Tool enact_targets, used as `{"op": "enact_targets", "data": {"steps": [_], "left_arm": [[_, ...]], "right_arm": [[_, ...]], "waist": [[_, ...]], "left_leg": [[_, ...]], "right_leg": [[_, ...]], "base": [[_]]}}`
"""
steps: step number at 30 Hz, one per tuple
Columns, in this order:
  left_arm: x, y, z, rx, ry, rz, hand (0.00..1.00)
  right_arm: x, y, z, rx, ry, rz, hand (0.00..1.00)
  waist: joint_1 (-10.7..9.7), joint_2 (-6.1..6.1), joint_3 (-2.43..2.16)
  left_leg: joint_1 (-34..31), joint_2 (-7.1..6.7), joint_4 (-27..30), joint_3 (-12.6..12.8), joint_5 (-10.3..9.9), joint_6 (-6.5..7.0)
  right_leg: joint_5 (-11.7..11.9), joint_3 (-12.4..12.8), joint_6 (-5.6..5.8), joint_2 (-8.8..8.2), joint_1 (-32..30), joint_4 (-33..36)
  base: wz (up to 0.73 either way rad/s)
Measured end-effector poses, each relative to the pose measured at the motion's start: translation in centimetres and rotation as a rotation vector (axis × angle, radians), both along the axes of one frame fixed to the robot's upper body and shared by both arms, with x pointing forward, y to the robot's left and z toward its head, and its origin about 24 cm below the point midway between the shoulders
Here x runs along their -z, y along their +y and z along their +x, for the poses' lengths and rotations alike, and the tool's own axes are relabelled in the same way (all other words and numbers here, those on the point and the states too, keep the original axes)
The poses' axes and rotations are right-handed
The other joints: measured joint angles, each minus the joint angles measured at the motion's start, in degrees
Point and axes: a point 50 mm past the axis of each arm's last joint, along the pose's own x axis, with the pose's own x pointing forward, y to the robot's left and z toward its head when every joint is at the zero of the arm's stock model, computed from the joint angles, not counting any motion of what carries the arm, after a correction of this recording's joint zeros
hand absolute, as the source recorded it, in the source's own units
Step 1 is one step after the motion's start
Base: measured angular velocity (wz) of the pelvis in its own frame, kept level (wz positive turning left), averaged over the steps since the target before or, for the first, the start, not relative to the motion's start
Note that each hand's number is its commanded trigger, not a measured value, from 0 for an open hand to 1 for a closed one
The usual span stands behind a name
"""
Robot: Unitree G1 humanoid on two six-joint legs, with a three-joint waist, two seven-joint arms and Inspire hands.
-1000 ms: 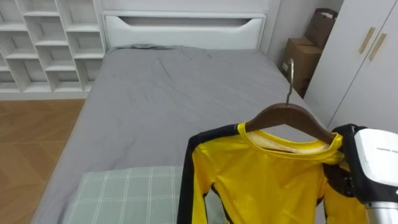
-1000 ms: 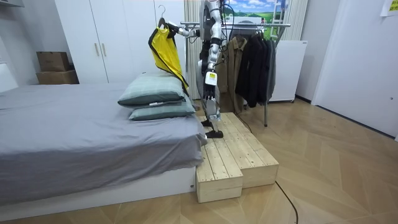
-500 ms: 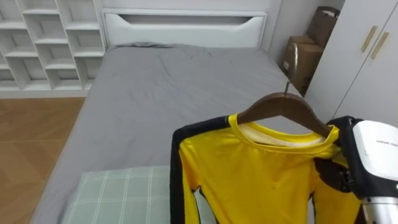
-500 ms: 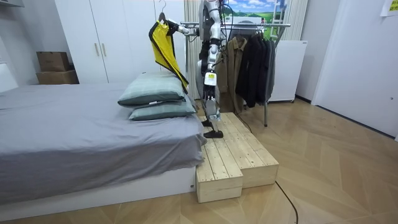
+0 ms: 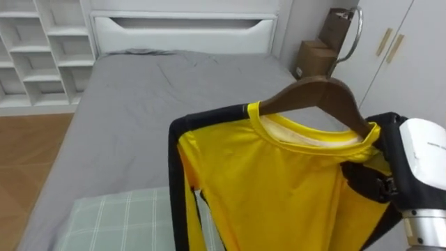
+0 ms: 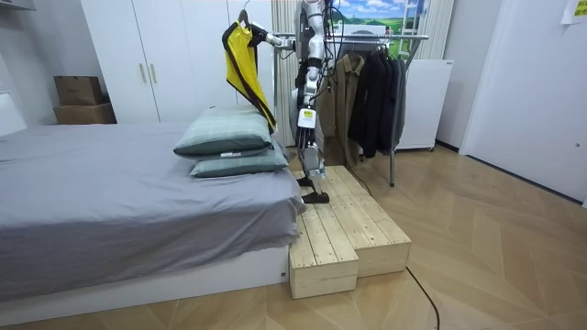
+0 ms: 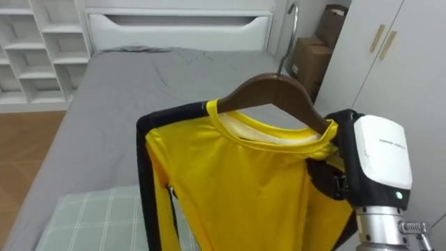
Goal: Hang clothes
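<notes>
Hanging garment: yellow long-sleeved shirt with black side panels (image 5: 279, 195), draped on a dark brown wooden hanger (image 5: 317, 94); its right shoulder lies against the right hand (image 5: 387, 178), and the rest falls to that hand's left, above the pillows.
Bed: wide, grey sheet (image 5: 139, 104), white panelled board (image 5: 185, 31) at the far end.
Wardrobe: white, tall doors with pale handles (image 5: 411, 63), on the robot's right, past the bed.
Shelving: white open cubby unit (image 5: 35, 49), far left corner.
Floor: light wood boards (image 6: 495, 257).
Clothes rack: metal rail with dark coats (image 6: 376, 82), behind the robot in the room view.
Platform: low stepped block of pale wood planks (image 6: 348, 229) at the bed's foot; the robot stands upright on it, facing along the bed.
Pillows: two pale green checked pillows (image 6: 225, 133), stacked at the near end of the bed.
Boxes: brown cardboard boxes (image 5: 317, 56), stacked beside the wardrobe.
Hanger detail: metal hook points up and is free of any rail.
Right hand, pose: arm held out level at shoulder height; dark fingers clasped on the hanger's right end through the cloth.
Left hand (image 6: 310, 114): low at the robot's side.
</notes>
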Motion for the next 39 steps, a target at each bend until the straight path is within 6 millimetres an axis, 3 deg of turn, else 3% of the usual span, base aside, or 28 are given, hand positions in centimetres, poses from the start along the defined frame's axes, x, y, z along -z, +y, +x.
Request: {"op": "enact_targets", "data": {"steps": [6, 9, 10, 11, 12, 14, 15, 16, 17, 19, 20, 21, 23, 25, 26, 27, 28, 29, 31, 33, 35, 36, 38, 39], "left_arm": [[0.1, -0.2, 0.0, 0.024, 0.030, -0.005, 0.00], [0.1, -0.3, 0.3, 0.024, 0.023, -0.005, 0.00], [0.1, -0.2, 1.0, 0.024, 0.007, -0.001, 0.00], [0.1, -0.1, 1.5, 0.023, -0.006, 0.006, 0.00], [0.1, -0.1, 1.8, 0.024, -0.012, 0.010, 0.00], [-0.1, 0.4, 2.2, 0.014, -0.009, 0.031, 0.00], [-0.1, 0.5, 2.0, 0.007, 0.005, 0.031, 0.00], [-0.1, 0.5, 1.7, -0.013, 0.033, 0.031, 0.00], [0.0, 0.4, 1.3, -0.023, 0.056, 0.030, 0.00], [-0.1, 0.7, 0.7, -0.029, 0.080, 0.040, 0.00], [-0.2, 0.9, 0.5, -0.028, 0.094, 0.048, 0.00], [-0.2, 0.9, 0.5, -0.023, 0.101, 0.052, 0.00], [-0.2, 1.1, -0.2, -0.016, 0.137, 0.071, 0.00], [-0.3, 1.3, -0.5, -0.025, 0.165, 0.086, 0.00], [-0.4, 1.3, -0.8, -0.034, 0.179, 0.097, 0.00], [-0.4, 1.3, -1.1, -0.041, 0.188, 0.101, 0.00], [-0.3, 1.1, -1.8, -0.048, 0.207, 0.103, 0.00], [-0.2, 0.7, -2.4, -0.052, 0.226, 0.102, 0.00], [-0.1, 0.3, -2.6, -0.056, 0.237, 0.103, 0.00], [-0.1, 0.1, -2.6, -0.059, 0.243, 0.102, 0.00], [0.0, -0.2, -2.6, -0.063, 0.254, 0.096, 0.00], [0.0, -0.4, -2.6, -0.062, 0.253, 0.097, 0.00], [0.4, -1.7, -2.5, -0.064, 0.251, 0.081, 0.00], [0.5, -1.9, -2.5, -0.070, 0.249, 0.075, 0.00]], "right_arm": [[0.3, 0.3, -0.1, 0.002, 0.012, 0.026, 1.00], [0.9, 0.2, -0.4, 0.012, 0.044, 0.038, 1.00], [1.1, 0.4, -0.5, 0.012, 0.060, 0.040, 1.00], [1.4, 0.7, -0.4, -0.003, 0.077, 0.043, 1.00], [1.5, 0.9, -0.4, -0.011, 0.084, 0.044, 1.00], [2.4, 1.6, -0.3, -0.033, 0.133, 0.059, 1.00], [2.6, 1.8, -0.4, -0.033, 0.146, 0.063, 1.00], [3.2, 1.7, -0.5, -0.021, 0.174, 0.071, 1.00], [3.7, 1.4, -0.6, -0.001, 0.201, 0.077, 1.00], [4.5, 1.2, -0.6, 0.009, 0.238, 0.094, 1.00], [5.2, 1.2, -0.7, 0.012, 0.277, 0.107, 1.00], [5.5, 1.1, -0.7, 0.013, 0.299, 0.109, 1.00], [6.0, 1.3, -0.7, -0.002, 0.359, 0.109, 1.00], [6.1, 1.3, -0.7, -0.003, 0.377, 0.114, 1.00], [6.2, 1.2, -0.7, -0.001, 0.390, 0.115, 1.00], [6.2, 1.2, -0.7, -0.002, 0.393, 0.116, 1.00], [6.3, 1.2, -0.7, -0.002, 0.396, 0.117, 1.00], [6.3, 1.1, -0.7, 0.002, 0.399, 0.120, 1.00], [6.4, 1.0, -0.8, 0.012, 0.405, 0.120, 1.00], [6.5, 1.1, -0.8, 0.010, 0.413, 0.117, 1.00], [6.5, 1.4, -0.8, 0.000, 0.416, 0.117, 1.00], [6.5, 1.4, -0.8, -0.001, 0.417, 0.117, 1.00], [6.4, 1.7, -0.6, -0.012, 0.419, 0.085, 1.00], [6.4, 1.9, -0.6, -0.018, 0.416, 0.073, 1.00]], "waist": [[-1.8, 0.37, 0.07], [-2.1, 0.57, 0.12], [-1.9, 0.84, 0.36], [-1.7, 1.11, 0.55], [-1.5, 1.37, 0.70], [0.0, 1.62, 0.93], [-0.1, 1.83, 1.16], [-0.8, 1.48, 1.03], [-1.3, 1.28, 0.92], [-1.6, 0.43, 0.56], [-2.2, 0.21, 0.73], [-2.1, 0.29, 0.77], [-2.0, 0.88, 0.79], [-2.4, 1.07, 0.94], [-2.6, 0.95, 0.94], [-2.6, 0.70, 0.90], [-2.7, 0.31, 0.95], [-3.2, -0.47, 1.19], [-3.7, -0.82, 1.34], [-2.8, -1.23, 1.25], [-3.0, -1.33, 1.14], [-2.9, -1.34, 1.12], [-1.8, -0.95, 0.89], [-1.8, -0.65, 0.75]], "left_leg": [[0.8, 0.79, 0.1, 6.2, -1.0, 0.10], [1.6, 1.13, 0.2, 11.9, -1.5, -0.10], [2.0, 1.65, 0.1, 15.5, -1.6, -0.25], [2.5, 2.13, 0.0, 19.5, -1.9, -0.50], [2.8, 2.42, 0.0, 21.3, -2.3, -0.59], [3.7, 3.22, 0.4, 29.7, -3.8, -1.40], [3.8, 3.45, 1.0, 31.3, -4.4, -1.55], [4.0, 3.78, 2.5, 34.3, -5.4, -2.12], [4.7, 3.77, 2.9, 36.2, -6.0, -2.74], [4.8, 4.42, 5.2, 38.0, -6.8, -3.95], [4.4, 6.02, 8.4, 37.8, -7.1, -4.43], [4.2, 6.68, 9.7, 37.8, -7.1, -4.43], [2.3, 9.77, 17.3, 35.3, -7.1, -4.41], [0.9, 11.94, 23.2, 32.3, -7.0, -4.43], [-0.2, 12.97, 27.8, 30.6, -6.1, -4.73], [-0.8, 13.11, 29.9, 29.6, -5.0, -4.70], [-2.6, 12.96, 33.6, 26.4, -2.8, -4.64], [-4.5, 12.39, 34.9, 22.5, -2.6, -4.39], [-7.3, 11.43, 34.2, 18.6, -3.9, -4.25], [-9.5, 9.38, 30.9, 13.7, -4.1, -4.41], [-11.0, 4.84, 22.6, 4.8, -4.0, -4.42], [-11.2, 3.81, 20.1, 3.1, -4.0, -4.39], [-12.6, -0.25, 12.8, -1.5, -3.3, -4.23], [-13.1, -0.76, 11.6, -2.5, -2.8, -3.85]], "right_leg": [[1.2, 3.8, -0.22, 1.36, -3.3, 2.2], [1.9, 4.6, -0.62, 2.23, -4.9, 2.7], [2.7, 4.3, -0.99, 2.83, -5.7, 2.5], [3.5, 2.5, -1.79, 3.09, -6.5, 2.2], [4.1, 0.7, -2.25, 2.95, -6.7, 2.0], [4.8, -9.8, -4.44, 1.35, -8.3, 4.1], [3.6, -12.1, -4.58, 0.50, -9.1, 6.2], [-0.7, -16.2, -3.72, -2.75, -10.0, 12.1], [-4.2, -17.5, -2.48, -5.79, -9.6, 16.0], [-6.4, -18.3, -0.28, -8.37, -8.7, 16.2], [-5.8, -17.9, -1.02, -7.12, -8.7, 15.5], [-5.7, -17.6, -1.19, -6.44, -8.7, 15.2], [-5.0, -15.7, -2.61, -3.26, -7.8, 12.8], [-5.3, -13.3, -3.82, -1.79, -7.4, 12.5], [-5.9, -11.1, -4.68, -0.90, -7.4, 13.2], [-6.2, -9.8, -4.98, -0.64, -7.4, 13.6], [-6.3, -7.0, -5.39, -0.01, -7.0, 13.7], [-6.5, -4.4, -5.63, 0.48, -7.0, 13.6], [-6.3, -1.9, -6.04, 0.98, -7.3, 13.5], [-6.1, 1.9, -6.12, 2.35, -7.7, 13.0], [-3.6, 9.5, -6.60, 5.50, -7.6, 10.5], [-2.9, 12.2, -6.74, 6.29, -7.6, 10.0], [0.6, 23.4, -6.11, 9.13, -7.5, 7.3], [1.4, 25.9, -5.84, 9.79, -7.3, 6.4]], "base": [[-0.52], [-0.95], [-1.24], [-1.38], [-1.61], [-1.67], [-1.19], [-0.70], [-0.57], [-0.46], [-0.40], [-0.43], [-0.71], [-0.79], [-0.81], [-0.93], [-0.97], [-0.92], [-0.80], [-0.99], [-1.00], [-1.10], [-1.36], [-1.40]]}}
